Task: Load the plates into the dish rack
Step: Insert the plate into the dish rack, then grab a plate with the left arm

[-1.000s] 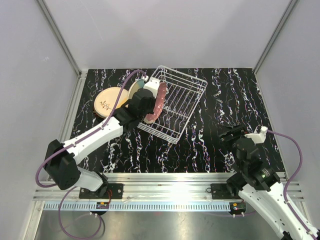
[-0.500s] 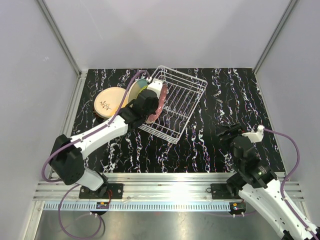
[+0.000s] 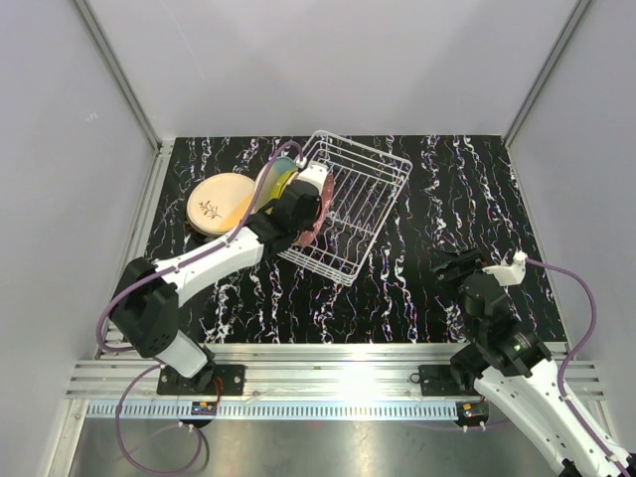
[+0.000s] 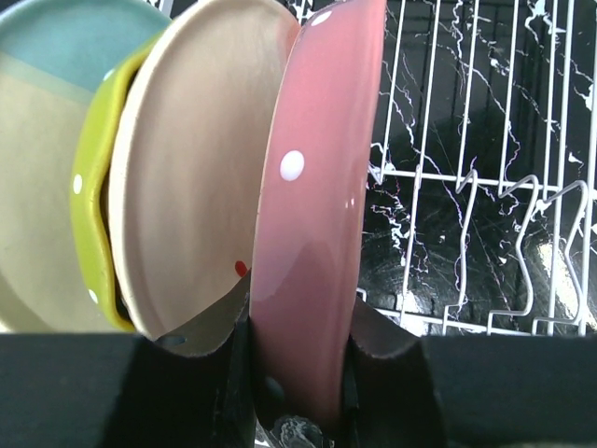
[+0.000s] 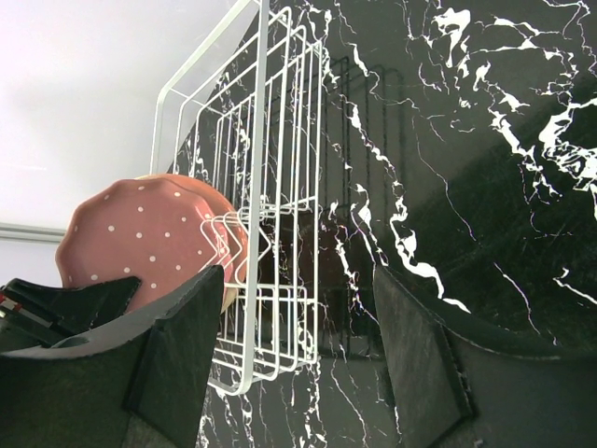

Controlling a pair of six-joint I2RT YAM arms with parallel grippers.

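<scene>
Pink dotted plate [image 4: 317, 205] stood upright in the dish rack [image 3: 373, 184], clamped by the left gripper [image 4: 298, 345]; the right gripper [image 5: 298, 345] hung spread, empty.

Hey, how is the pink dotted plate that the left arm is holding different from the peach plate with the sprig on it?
The pink plate stands on edge at the dish rack; the peach plate lies flat, left of it. The left gripper's fingers clamp the pink plate; nothing touches the peach plate. The pink plate has white dots, the peach plate a dark sprig. Both are round, alike in size.
</scene>
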